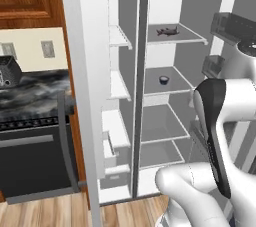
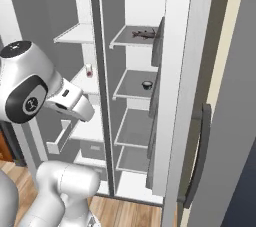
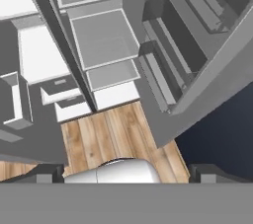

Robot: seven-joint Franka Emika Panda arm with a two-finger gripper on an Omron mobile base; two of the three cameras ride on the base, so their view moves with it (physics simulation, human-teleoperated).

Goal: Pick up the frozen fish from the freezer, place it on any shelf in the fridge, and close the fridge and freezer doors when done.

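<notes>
**Both doors open, fish on the top shelf**

While both doors stand wide open, the side-by-side fridge (image 1: 125,96) shows its two columns of white shelves split by a grey divider. Its right door (image 2: 175,101) carries dark bins on the inside, and the left door (image 1: 82,96) stands edge-on beside a black oven (image 1: 35,156) under a marbled counter. Low in front of the cabinet, the white arm (image 1: 215,136) bends at its dark elbow. At the bottom corners of the hand view the gripper (image 3: 126,174) shows its two dark fingertips set far apart, jaws released, nothing between them, pointing down at the wooden floor (image 3: 113,134). Up on the right column's top shelf lies the frozen fish (image 1: 168,31), small and dark. One shelf lower sits a small dark bowl (image 1: 163,79).
</notes>
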